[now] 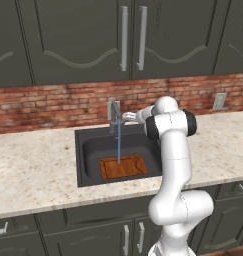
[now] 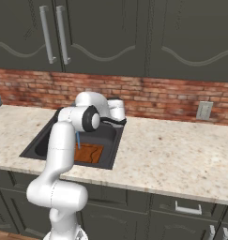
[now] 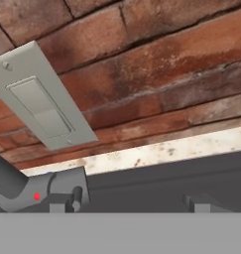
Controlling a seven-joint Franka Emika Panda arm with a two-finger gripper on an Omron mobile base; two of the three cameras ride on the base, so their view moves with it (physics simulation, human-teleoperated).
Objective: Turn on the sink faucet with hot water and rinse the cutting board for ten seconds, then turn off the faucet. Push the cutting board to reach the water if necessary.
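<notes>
The hand [image 3: 133, 202] is up beside the sink faucet [image 1: 113, 116], at the far edge of the sink [image 1: 88, 150]. In the hand view its two small dark tips stand well apart with nothing between them, so the hand is open and holds nothing. One tip sits right next to the grey faucet part with a red dot on it. I cannot tell if it touches.

The water [image 1: 118, 142] is on. It falls as a thin blue line straight down from the faucet. It lands on the cutting board [image 1: 124, 166], which lies flat in the near part of the sink. So the board is getting rinsed, and I think it does not need a push.

Behind the faucet is a red brick wall [image 3: 156, 64] with a grey switch plate [image 3: 40, 106] on it. The sink sits in a speckled stone tabletop [image 1: 33, 170].

I think the next job is to turn the faucet off after the rinse. Here is what could go wrong:

- The open hand could slide past the handle and miss it, since it is so close to the side.
- It could push the handle the wrong way, so the water keeps running.
- It could turn it off too soon, and the board would not be rinsed long enough.
- It could bump the brick wall.
</notes>
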